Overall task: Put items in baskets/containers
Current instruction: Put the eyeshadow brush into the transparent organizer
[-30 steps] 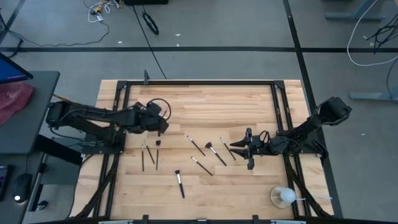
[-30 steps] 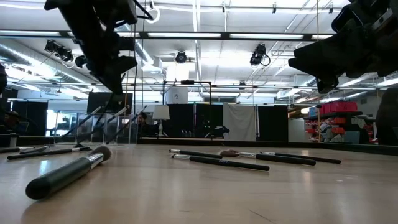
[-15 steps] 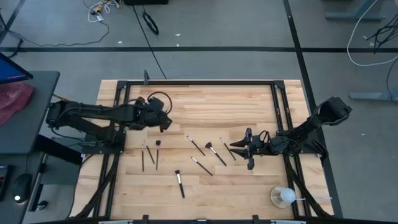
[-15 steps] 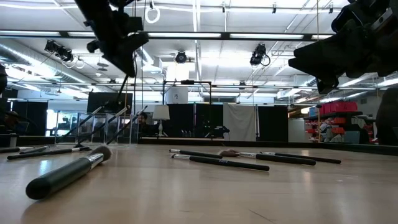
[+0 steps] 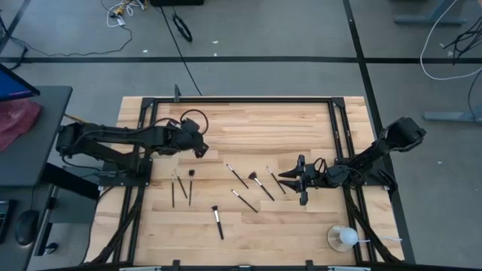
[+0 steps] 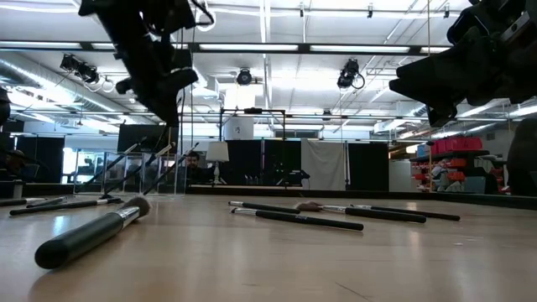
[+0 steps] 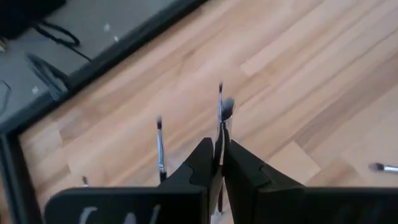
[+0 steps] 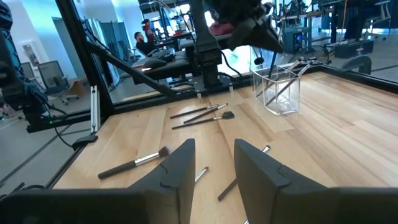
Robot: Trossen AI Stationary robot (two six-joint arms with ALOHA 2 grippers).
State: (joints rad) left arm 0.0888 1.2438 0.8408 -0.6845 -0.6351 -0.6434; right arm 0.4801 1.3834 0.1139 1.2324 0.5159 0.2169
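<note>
left gripper (image 7: pixel 219 163) clenched on brush (image 7: pixel 219 124), seemingly over clear holder (image 8: pixel 277 90) | right gripper (image 8: pixel 213 163) released, waiting mid-table

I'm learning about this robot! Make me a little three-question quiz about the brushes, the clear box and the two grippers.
1. True or false: the left gripper is shut on a makeup brush.
2. What hangs over the clear brush holder? A) the left gripper B) the right gripper C) a person's hand
3. Fill in: the white round object sits near the ____ arm.

Key: 1 true. 2 A: the left one hangs over it, and the holder already has brushes leaning inside. 3 right.
</note>
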